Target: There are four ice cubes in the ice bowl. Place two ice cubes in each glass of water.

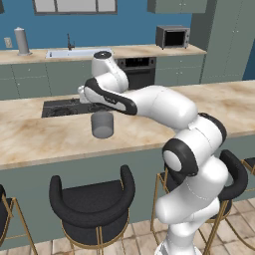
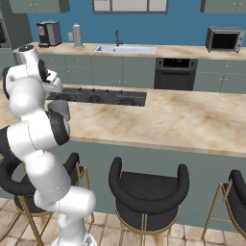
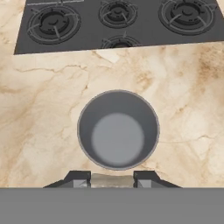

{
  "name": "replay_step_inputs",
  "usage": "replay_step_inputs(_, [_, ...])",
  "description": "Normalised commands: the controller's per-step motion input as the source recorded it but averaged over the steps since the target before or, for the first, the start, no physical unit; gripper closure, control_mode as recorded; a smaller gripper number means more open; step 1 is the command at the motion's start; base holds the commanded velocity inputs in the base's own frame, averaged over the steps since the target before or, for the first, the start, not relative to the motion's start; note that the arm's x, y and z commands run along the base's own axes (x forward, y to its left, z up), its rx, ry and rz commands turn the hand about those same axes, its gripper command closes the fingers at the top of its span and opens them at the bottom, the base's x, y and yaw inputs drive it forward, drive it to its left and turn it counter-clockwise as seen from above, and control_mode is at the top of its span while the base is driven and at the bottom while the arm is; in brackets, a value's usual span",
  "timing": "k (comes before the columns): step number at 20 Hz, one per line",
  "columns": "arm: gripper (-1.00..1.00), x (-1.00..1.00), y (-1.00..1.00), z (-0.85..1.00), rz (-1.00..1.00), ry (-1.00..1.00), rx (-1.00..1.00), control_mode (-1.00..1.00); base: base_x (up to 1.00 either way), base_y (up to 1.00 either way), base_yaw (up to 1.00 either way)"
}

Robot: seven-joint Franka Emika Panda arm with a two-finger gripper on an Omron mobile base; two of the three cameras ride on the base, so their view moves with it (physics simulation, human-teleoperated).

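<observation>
A grey glass (image 3: pixel 118 130) was seen from above on the marble surface (image 3: pixel 43 109), near a hob (image 3: pixel 118 22). The jaws' state could not be told.

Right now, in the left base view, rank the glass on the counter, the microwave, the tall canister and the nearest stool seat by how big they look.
1. Stool seat, clearly largest; it is nearest the camera.
2. Microwave.
3. Glass, fairly close to the microwave.
4. Canister, smallest; it stands far back, so this says little of true size.

A glass (image 3: pixel 118 130) stands on the counter (image 3: pixel 39 113) right below my pincer (image 3: pixel 112 180), with the cooktop (image 3: pixel 118 22) behind it.
</observation>
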Motion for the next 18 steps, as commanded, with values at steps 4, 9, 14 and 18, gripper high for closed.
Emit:
replay_step_inputs(4, [1.0, 0.0, 0.0, -0.05, 0.0, -0.01, -0.05, -1.0, 0.0, 0.0, 0.0])
replay_step_inputs(9, [1.0, 0.02, 0.0, 0.0, 0.0, 0.0, 0.0, -1.0, 0.0, 0.0, 0.0])
replay_step_inputs(14, [1.0, 0.2, 0.0, -0.04, 0.0, 0.0, 0.0, -1.0, 0.0, 0.0, 0.0])
replay_step_inputs(18, [1.0, 0.1, 0.0, -0.06, 0.0, 0.0, 0.0, -1.0, 0.0, 0.0, 0.0])
